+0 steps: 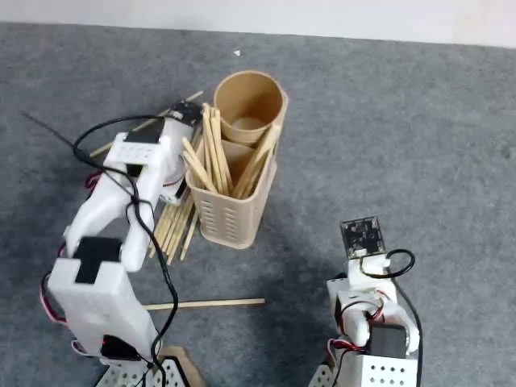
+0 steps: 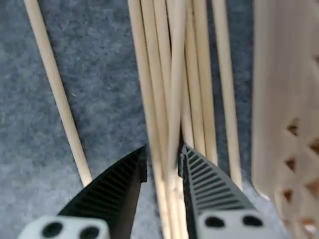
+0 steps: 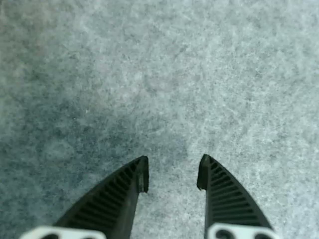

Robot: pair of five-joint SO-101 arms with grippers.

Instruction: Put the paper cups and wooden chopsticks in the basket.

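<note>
Grey felt-like surface (image 1: pixel 427 129) under the basket (image 1: pixel 230 218) meets a pale strip (image 1: pixel 363 16) behind

We see a beige slotted basket (image 1: pixel 230 214) standing upright mid-counter. Brown paper cups (image 1: pixel 242 93) sit mouth-up inside it, the tallest at its 12 o'clock end. Several wooden chopsticks (image 1: pixel 211 153) lean inside. A loose bundle (image 1: pixel 176 230) lies at its 9 o'clock, and a single chopstick (image 1: pixel 205 304) lies flat at 6 o'clock.
</note>
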